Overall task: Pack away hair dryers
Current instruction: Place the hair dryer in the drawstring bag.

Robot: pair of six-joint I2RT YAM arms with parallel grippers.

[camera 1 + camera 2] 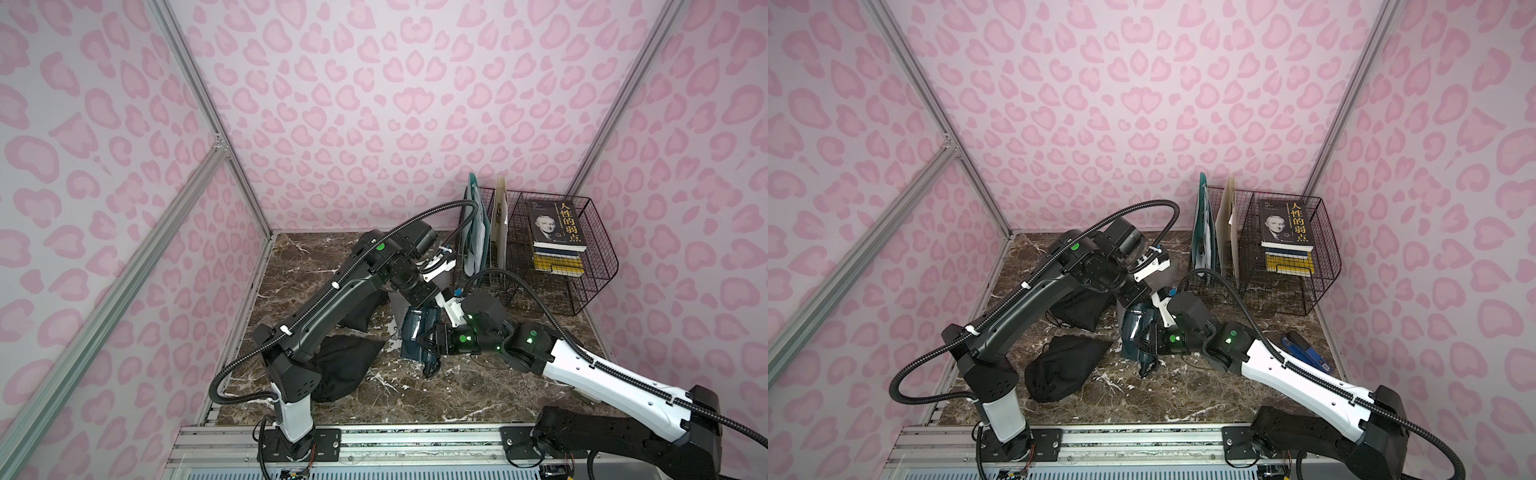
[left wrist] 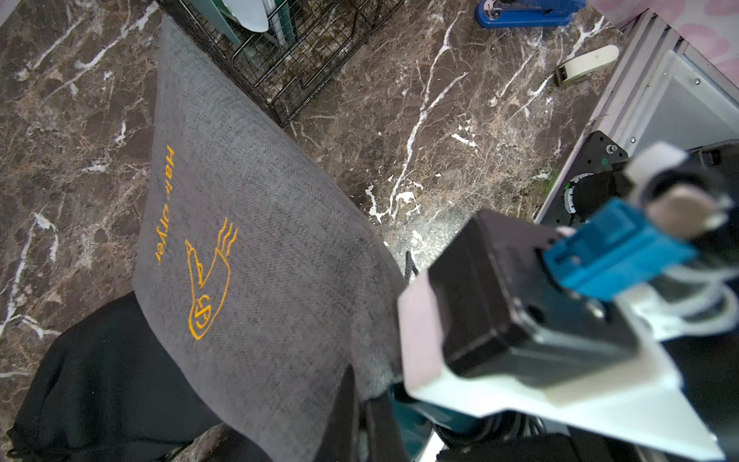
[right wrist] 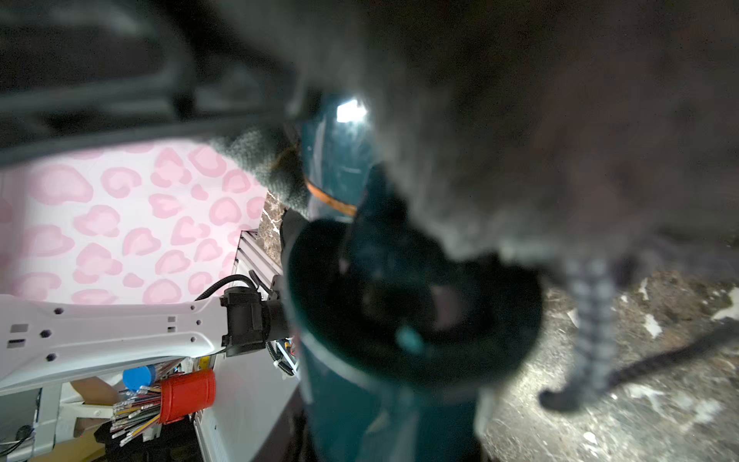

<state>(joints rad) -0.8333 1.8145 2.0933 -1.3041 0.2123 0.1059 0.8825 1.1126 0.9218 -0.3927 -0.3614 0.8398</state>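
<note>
A dark teal hair dryer (image 1: pixel 417 332) (image 1: pixel 1136 328) is held above the middle of the marble table, with my right gripper (image 1: pixel 432 343) shut on it. In the right wrist view the dryer (image 3: pixel 340 160) fills the middle of the frame and grey fabric drapes over its far end. Its black cord (image 1: pixel 430 368) hangs down. My left gripper (image 2: pixel 362 416) (image 1: pixel 415 308) is shut on the edge of a grey pouch (image 2: pixel 260 240) printed "Hair Dryer", right beside the dryer (image 2: pixel 408 428). The other hair dryers are out of view.
Two bulging black pouches (image 1: pixel 1063 365) (image 1: pixel 1079 307) lie left of the dryer, under my left arm. A wire basket (image 1: pixel 598 270) with stacked books and a folder rack (image 1: pixel 478 237) stand at the back right. A blue stapler (image 1: pixel 1304 349) and a white tape dispenser (image 2: pixel 588 64) lie at the right.
</note>
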